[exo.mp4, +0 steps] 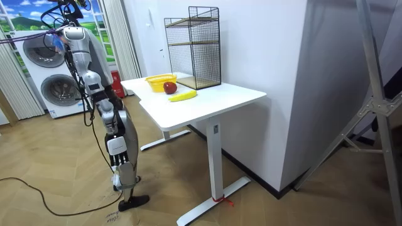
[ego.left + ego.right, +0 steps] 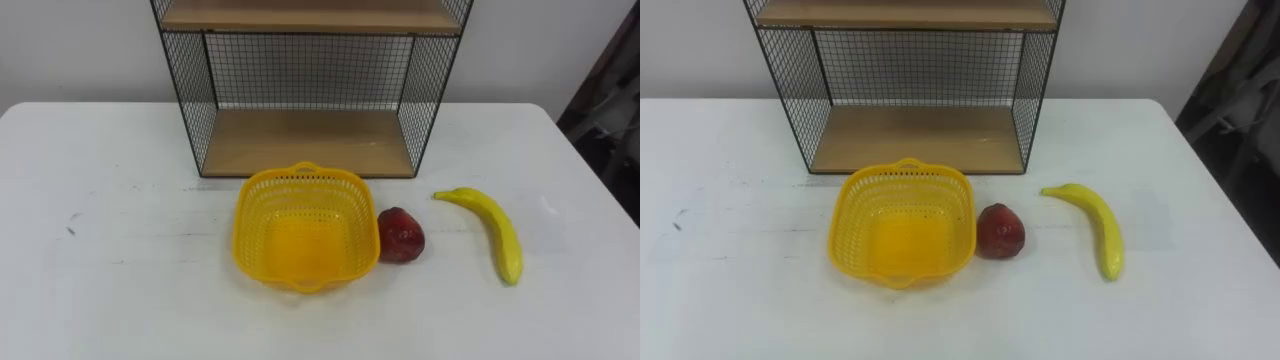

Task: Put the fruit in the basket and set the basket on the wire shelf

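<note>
A yellow plastic mesh basket (image 2: 305, 225) sits at centre frame on the white table (image 2: 100, 250), a dark red round fruit (image 2: 401, 236) just beside its right rim and a yellow banana (image 2: 493, 230) further right, both outside it. A black wire shelf with wooden boards (image 2: 310, 100) stands behind. At the room view's left the robot stands off the table's long front side, right hand (image 1: 108, 118) by its side, grip impossible to tell

Silver-grey bot w/ black joints
</note>
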{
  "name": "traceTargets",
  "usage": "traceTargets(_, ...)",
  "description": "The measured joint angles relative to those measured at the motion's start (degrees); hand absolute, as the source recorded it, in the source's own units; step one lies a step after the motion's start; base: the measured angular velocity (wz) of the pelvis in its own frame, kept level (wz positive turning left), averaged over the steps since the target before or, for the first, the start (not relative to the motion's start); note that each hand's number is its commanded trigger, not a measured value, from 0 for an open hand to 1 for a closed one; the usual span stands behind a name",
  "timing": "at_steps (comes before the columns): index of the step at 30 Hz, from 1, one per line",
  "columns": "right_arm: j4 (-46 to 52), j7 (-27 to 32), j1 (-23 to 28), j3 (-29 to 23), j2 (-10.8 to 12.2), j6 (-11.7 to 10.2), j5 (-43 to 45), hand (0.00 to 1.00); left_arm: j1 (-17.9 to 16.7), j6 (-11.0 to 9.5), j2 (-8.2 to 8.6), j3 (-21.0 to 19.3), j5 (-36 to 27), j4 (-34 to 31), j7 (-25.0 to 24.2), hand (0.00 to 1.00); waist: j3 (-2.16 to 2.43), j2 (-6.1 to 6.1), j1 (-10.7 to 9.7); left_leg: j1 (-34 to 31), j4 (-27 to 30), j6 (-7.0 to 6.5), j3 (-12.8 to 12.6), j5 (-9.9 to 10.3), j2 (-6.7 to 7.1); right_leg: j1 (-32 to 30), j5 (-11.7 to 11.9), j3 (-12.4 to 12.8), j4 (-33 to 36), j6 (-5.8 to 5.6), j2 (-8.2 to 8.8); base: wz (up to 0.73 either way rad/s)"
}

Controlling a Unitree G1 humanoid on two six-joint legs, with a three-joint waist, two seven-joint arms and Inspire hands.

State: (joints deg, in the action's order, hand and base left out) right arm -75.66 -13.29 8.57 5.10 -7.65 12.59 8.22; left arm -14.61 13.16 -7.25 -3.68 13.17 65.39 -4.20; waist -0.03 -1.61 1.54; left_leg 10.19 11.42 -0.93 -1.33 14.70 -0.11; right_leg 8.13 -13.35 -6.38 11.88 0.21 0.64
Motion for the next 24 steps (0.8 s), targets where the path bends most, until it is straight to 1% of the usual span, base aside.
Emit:
traceTargets(18,-0.3,0.0,0.1,0.3,0.0,0.1,0.1,0.00,0.0,0.1,-0.13,-0.1,-0.1,0.0,0.3,0.00,0.03,0.07,0.0,0.0,-0.2,0.02,0.1,0.0,-0.05,-0.1,0.0,0.0,-0.1,0.01,-0.06,0.00)
traceTargets(22,-0.3,0.2,0.1,0.2,0.0,0.0,-0.2,0.00,0.6,0.1,-0.09,0.0,-0.1,1.1,0.3,0.00,0.03,0.31,0.0,0.0,-0.1,0.03,0.0,0.0,-0.08,-0.1,0.0,0.1,-0.1,0.03,-0.10,0.00)
traceTargets(24,-0.3,1.2,0.3,-0.4,0.0,0.0,-1.7,0.00,0.6,0.2,0.03,0.0,-0.1,1.1,0.3,0.00,0.01,0.57,-0.1,0.0,-0.2,0.03,0.0,0.1,-0.13,-0.1,0.0,0.0,-0.2,0.03,-0.11,0.00)
